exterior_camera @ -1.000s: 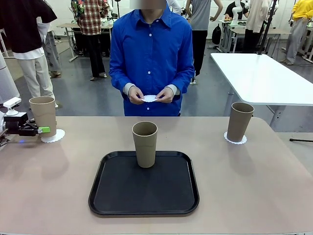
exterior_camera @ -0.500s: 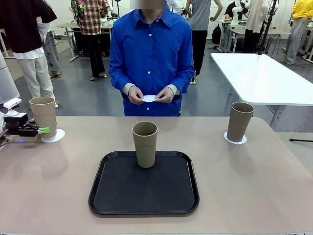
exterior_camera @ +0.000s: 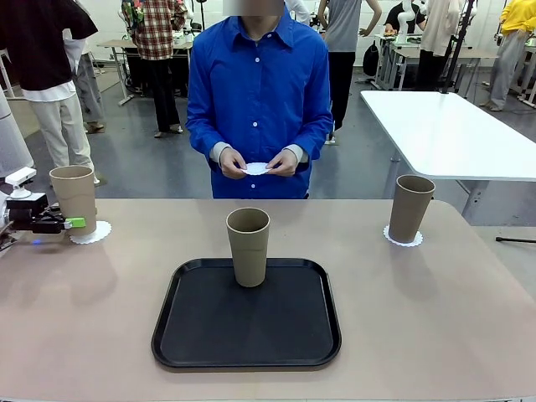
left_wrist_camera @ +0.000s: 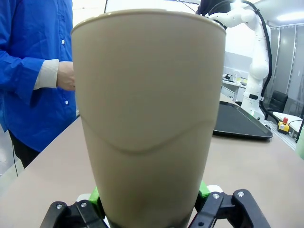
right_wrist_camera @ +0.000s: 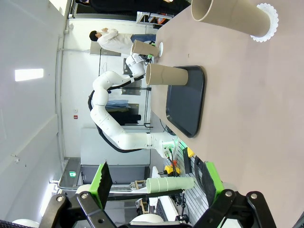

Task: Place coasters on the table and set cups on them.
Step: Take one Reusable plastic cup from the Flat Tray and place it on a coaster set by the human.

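At the far left edge of the table (exterior_camera: 100, 318), the left gripper (exterior_camera: 71, 223) has its fingers closed on the lower part of the left cup (exterior_camera: 74, 194). In the left wrist view a green pad (left_wrist_camera: 203, 189) presses each side of this cup. The cup stands upright and seems to rest on the left coaster (exterior_camera: 92, 233); from the front its base is partly hidden by the gripper, so contact is hard to confirm.

The middle cup (exterior_camera: 249, 245) stands upright on the far part of the black tray (exterior_camera: 245, 335), which lies near the middle of the table. It has no coaster under it.

The right cup (exterior_camera: 412, 207) stands upright on the right coaster (exterior_camera: 403, 240) at the far right of the table, well apart from the tray.

The right gripper (right_wrist_camera: 156, 183) has its fingers spread wide with nothing between them, off to the right of the right cup.

The person in the blue shirt stands at the far side, holding the third coaster (exterior_camera: 256, 168) in both hands (exterior_camera: 283, 163) above the table's far edge.
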`<state>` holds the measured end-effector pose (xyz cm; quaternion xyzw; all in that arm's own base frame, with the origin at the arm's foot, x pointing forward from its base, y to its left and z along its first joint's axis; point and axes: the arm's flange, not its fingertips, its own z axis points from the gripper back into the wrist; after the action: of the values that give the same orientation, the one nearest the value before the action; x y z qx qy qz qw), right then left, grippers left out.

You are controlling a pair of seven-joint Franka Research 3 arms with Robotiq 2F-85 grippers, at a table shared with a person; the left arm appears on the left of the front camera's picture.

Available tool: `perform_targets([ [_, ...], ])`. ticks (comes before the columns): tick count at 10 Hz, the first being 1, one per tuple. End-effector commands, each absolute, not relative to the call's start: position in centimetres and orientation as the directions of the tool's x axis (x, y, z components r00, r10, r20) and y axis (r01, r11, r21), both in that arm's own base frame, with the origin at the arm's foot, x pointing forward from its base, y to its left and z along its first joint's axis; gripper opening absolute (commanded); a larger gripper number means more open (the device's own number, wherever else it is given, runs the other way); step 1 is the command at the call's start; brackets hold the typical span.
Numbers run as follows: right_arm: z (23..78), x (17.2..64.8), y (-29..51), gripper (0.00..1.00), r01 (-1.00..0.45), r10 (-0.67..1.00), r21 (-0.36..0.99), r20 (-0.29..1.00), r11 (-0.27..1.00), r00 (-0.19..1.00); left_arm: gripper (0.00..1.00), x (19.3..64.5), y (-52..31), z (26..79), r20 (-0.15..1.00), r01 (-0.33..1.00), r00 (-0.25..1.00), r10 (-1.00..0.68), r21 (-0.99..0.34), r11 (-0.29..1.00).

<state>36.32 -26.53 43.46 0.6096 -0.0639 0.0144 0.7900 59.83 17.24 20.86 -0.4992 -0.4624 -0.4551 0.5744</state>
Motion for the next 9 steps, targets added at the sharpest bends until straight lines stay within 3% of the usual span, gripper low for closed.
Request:
perform_targets([
  [1,43.5,36.4,-26.5,1.0,-0.09,-0.059,0.962,0.108,0.26,0.992,0.79,60.8,17.3,20.8,0.986,0.987,0.15,-0.074,-0.145,0.074],
  [9,43.5,36.4,-26.5,1.0,-0.09,-0.059,0.962,0.108,0.26,0.992,0.79,61.9,16.8,19.5,0.984,0.987,0.159,-0.078,-0.155,0.052],
])
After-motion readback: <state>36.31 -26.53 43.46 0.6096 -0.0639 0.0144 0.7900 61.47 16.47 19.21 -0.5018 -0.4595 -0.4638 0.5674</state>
